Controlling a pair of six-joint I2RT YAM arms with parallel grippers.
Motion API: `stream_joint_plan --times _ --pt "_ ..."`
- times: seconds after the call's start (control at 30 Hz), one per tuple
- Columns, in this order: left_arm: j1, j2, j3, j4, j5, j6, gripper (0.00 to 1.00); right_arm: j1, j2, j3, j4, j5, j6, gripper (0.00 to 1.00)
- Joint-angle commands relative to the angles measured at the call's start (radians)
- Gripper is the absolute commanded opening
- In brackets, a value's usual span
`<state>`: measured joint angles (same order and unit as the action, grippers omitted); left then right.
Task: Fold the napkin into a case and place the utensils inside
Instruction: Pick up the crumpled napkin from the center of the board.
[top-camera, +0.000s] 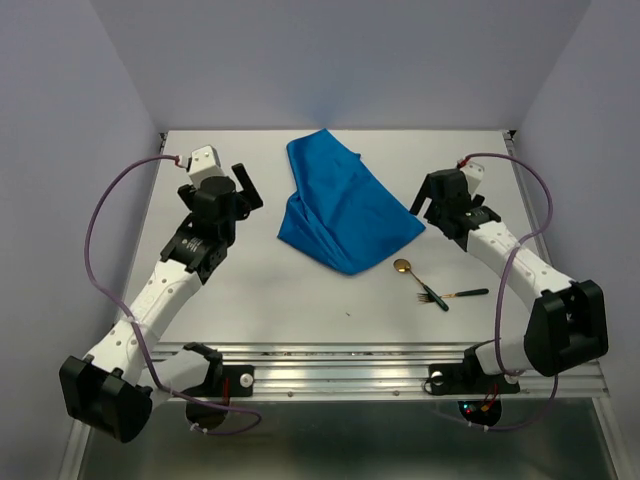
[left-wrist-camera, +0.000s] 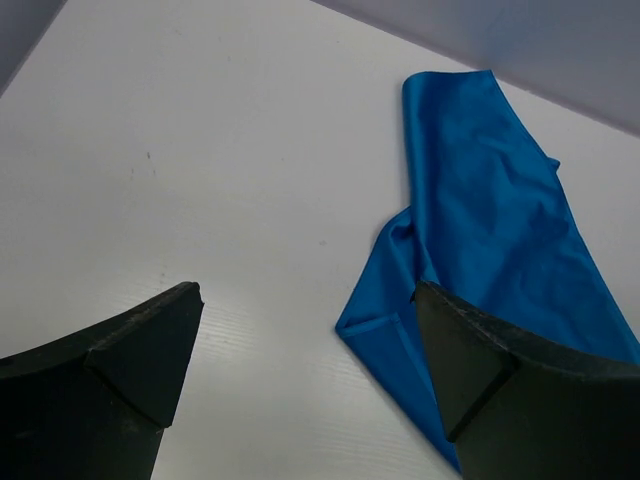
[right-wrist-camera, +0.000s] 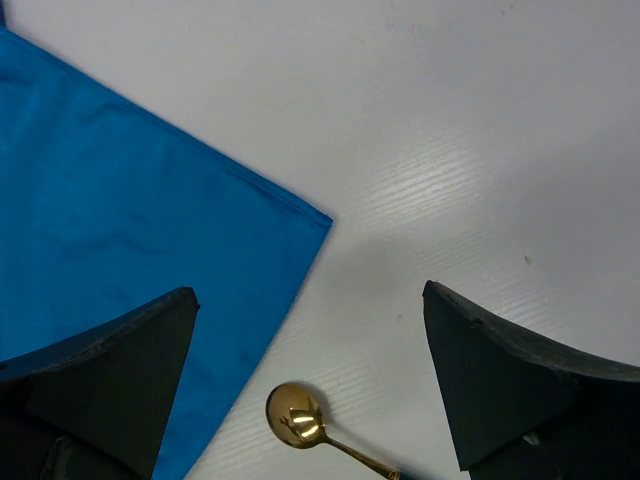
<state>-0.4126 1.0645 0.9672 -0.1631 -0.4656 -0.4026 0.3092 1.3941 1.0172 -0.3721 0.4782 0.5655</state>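
Walls (top-camera: 60, 120) of pale purple-grey are standing round the white surface (top-camera: 260, 290) at the left, the back and the right. A metal rail (top-camera: 340, 375) is running along the near edge, where the two arms are bolted down. Purple cables (top-camera: 95, 230) are looping off both arms.

The blue napkin (top-camera: 340, 210) is lying loose and rumpled in the far middle, between the arms, with its far end reaching close to the back wall. It is not yet folded into a case. The spoon (top-camera: 410, 272) is lying just beside the napkin's near corner, on bare surface. The fork (top-camera: 455, 296) is lying nearer the rail, and the spoon's handle seems to be crossing its gold head.

The left jaws are hanging wide apart over bare surface beside the napkin's left edge, gripping nothing. The right jaws are also spread wide, hanging over the napkin's corner and the spoon, gripping nothing. Wide bare surface is lying in front of the left arm (top-camera: 170, 280).
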Motion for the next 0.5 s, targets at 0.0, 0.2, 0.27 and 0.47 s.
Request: stream_joint_plan --times 0.0,0.2,0.27,0.47 --pt "0.001 -0.057 -0.001 0.002 -0.047 -0.025 0.99 0.002 -0.053 -0.025 0.055 -0.007 0.008 1.00" --pt "0.001 -0.052 -0.051 0.008 0.039 -0.024 0.99 0.002 -0.073 -0.063 0.082 -0.082 -0.032 1.00" --pt "0.001 -0.038 -0.074 -0.001 0.074 -0.054 0.99 0.002 -0.087 -0.089 0.105 -0.128 -0.058 1.00" --pt "-0.017 0.028 -0.160 0.019 0.171 -0.134 0.99 0.112 -0.090 -0.117 0.124 -0.191 -0.088 1.00"
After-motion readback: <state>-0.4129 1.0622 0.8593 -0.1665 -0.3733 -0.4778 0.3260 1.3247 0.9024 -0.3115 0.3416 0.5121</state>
